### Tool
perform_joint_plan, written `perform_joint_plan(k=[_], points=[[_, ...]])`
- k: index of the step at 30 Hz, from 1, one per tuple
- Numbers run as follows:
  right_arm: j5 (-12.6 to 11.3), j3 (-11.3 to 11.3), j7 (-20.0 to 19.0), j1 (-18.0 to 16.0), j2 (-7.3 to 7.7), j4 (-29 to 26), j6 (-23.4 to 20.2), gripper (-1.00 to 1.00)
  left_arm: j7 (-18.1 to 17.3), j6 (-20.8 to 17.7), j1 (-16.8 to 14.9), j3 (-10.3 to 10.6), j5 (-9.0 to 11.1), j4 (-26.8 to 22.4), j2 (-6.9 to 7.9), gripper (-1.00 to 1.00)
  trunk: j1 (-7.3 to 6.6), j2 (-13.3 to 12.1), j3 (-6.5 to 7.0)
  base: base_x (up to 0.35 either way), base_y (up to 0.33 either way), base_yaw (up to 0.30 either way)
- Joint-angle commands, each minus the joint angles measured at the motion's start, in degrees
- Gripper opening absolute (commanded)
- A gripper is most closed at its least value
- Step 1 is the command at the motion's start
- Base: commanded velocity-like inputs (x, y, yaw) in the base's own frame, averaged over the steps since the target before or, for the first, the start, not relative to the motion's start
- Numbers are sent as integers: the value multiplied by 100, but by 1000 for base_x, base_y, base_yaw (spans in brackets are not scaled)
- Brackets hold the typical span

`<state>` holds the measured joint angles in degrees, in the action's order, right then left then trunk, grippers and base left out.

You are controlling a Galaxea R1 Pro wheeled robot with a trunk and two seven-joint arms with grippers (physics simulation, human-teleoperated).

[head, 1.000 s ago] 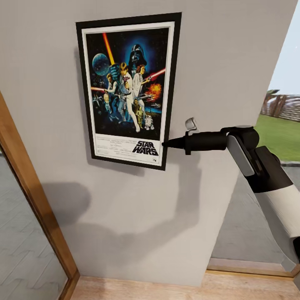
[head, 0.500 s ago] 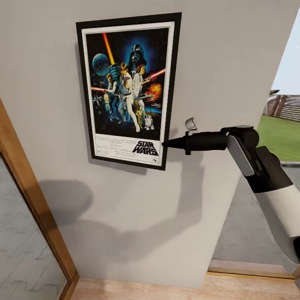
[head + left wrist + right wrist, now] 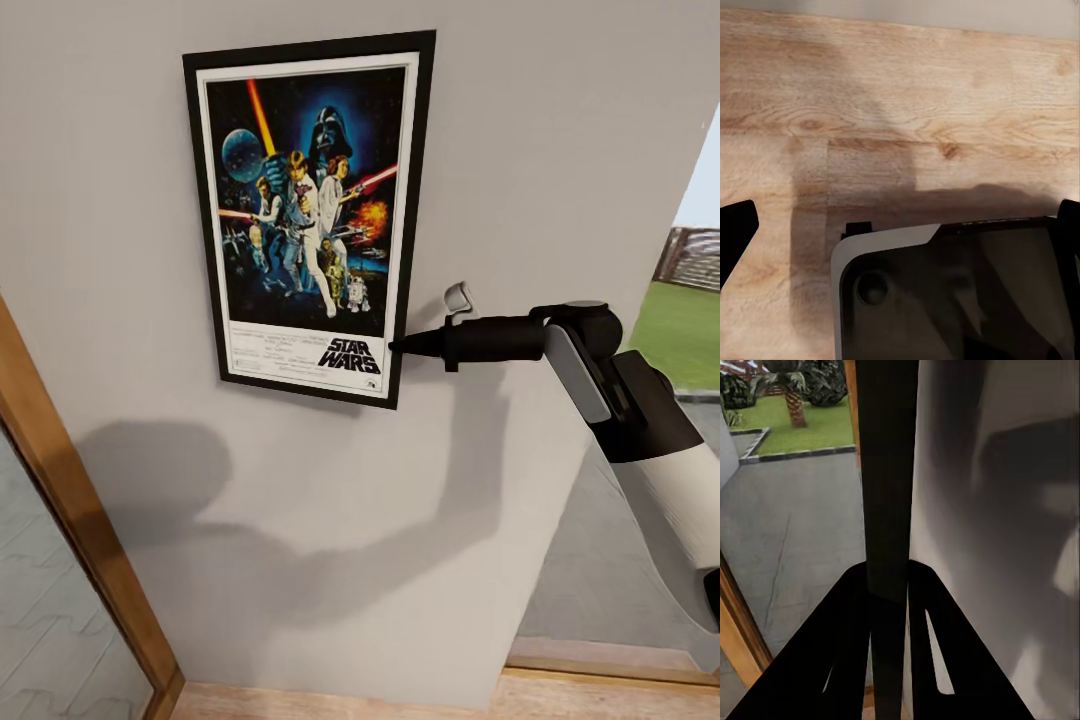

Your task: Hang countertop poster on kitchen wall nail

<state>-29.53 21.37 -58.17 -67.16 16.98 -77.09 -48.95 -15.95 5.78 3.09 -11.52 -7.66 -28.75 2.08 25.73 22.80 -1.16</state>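
Note:
The poster (image 3: 305,215), black-framed with Star Wars art, stands upright and just in front of the off-white wall (image 3: 540,150). My right gripper (image 3: 397,347) reaches in from the right and is shut on the lower part of the poster's right edge. In the right wrist view the poster's black edge (image 3: 886,472) runs between the closed fingers (image 3: 855,607) of the right gripper (image 3: 889,574). No wall nail is visible; any behind the poster is hidden. My left gripper (image 3: 900,225) hangs open over the wood floor (image 3: 907,97), holding nothing.
A wood window frame (image 3: 60,500) slants along the wall's left side. A glazed opening (image 3: 690,300) with lawn outside lies right of the wall. The pale plank floor (image 3: 350,700) runs below. My own base (image 3: 945,292) shows under the left gripper.
The view has shifted: the left window frame and the right opening have slid sideways and the shadows on the wall have moved. Poster and right gripper keep their place together.

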Motion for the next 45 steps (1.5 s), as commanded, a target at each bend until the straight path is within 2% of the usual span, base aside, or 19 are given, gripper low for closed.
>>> perform_joint_plan(k=[1, 5, 45], points=[[-38, 8, -1, -8, 5, 1, -36, -100, -40, 18, -1, -43, -61, -8, -6, 100, 5, 12, -12, 74, 0, 0], [-27, -1, -4, 4, 7, 1, -19, -100, -40, 28, 2, -26, -69, -69, -74, 100, 5, 12, -12, 15, 0, 0], [-30, -1, -10, 10, 9, -104, -2, -100, -49, 125, -1, -9, -60, -223, -23, 100, 5, 12, -12, 0, 0, 0]])
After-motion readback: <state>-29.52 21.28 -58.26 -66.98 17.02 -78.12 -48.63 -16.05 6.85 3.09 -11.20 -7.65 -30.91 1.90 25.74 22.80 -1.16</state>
